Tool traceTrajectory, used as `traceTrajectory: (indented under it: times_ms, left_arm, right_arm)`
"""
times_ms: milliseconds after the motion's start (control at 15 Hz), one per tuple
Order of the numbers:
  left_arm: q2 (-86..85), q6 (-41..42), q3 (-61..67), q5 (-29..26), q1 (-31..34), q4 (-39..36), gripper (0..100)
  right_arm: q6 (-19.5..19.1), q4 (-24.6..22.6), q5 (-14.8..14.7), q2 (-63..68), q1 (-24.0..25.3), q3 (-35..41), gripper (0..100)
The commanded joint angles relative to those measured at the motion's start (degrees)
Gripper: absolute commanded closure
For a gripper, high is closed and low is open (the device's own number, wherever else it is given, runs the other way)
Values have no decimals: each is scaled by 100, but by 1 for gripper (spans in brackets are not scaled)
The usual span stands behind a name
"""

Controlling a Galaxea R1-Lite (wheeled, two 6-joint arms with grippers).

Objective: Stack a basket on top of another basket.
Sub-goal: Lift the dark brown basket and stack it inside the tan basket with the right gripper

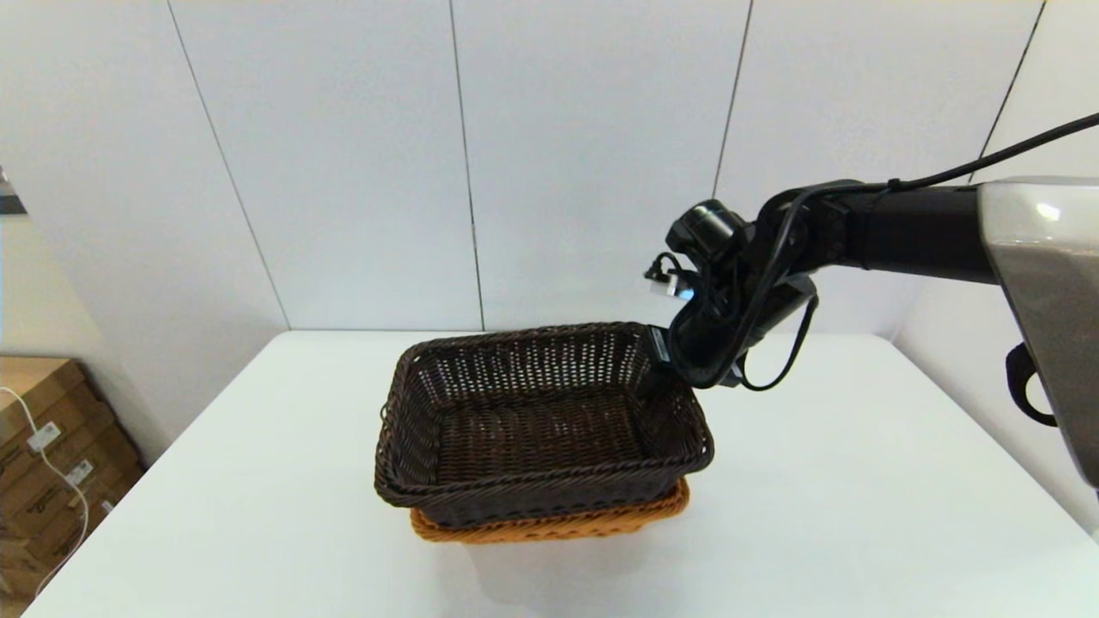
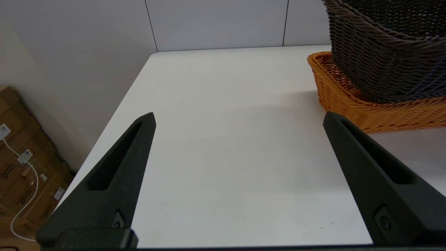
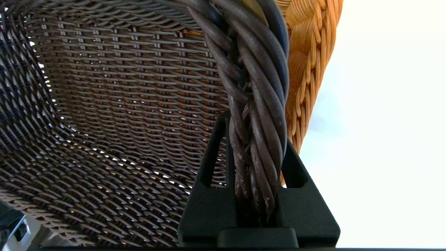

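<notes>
Mostly done: dark brown basket (image 1: 541, 421) is sitting in the orange basket (image 1: 549, 525) mid-table, slightly tilted and shifted, orange rim showing along the near edge. Right gripper (image 3: 258, 146) is clamping the dark braided rim (image 3: 256, 87) at its far right corner, so lowering flush and letting go are looking like what is left. Left gripper (image 2: 240, 118) is hovering wide, holding nothing, over the white table (image 2: 226, 139) left of the baskets.

Dark brown basket (image 1: 541, 421): rectangular woven wicker, open-weave sides, braided rim, empty, open side up, frame centre; sits nested in orange basket, slightly tilted, far right corner raised. Orange basket (image 1: 549, 522): orange-tan wicker, braided rim, beneath dark one; only near rim strip shows, lower centre of frame.
</notes>
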Motion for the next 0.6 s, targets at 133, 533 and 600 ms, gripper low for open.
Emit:
traceTrajectory:
  times_ms: [133,533,600]
  left_arm:
    - [7,0,18,0,0,-1,0]
    - [7,0,18,0,0,-1,0]
    - [7,0,18,0,0,-1,0]
  right_arm:
    - [20,-130,2,125,17,-8,100]
    - [11,-271,11,142,17,-52,100]
    - [20,-333,11,142,17,-52,100]
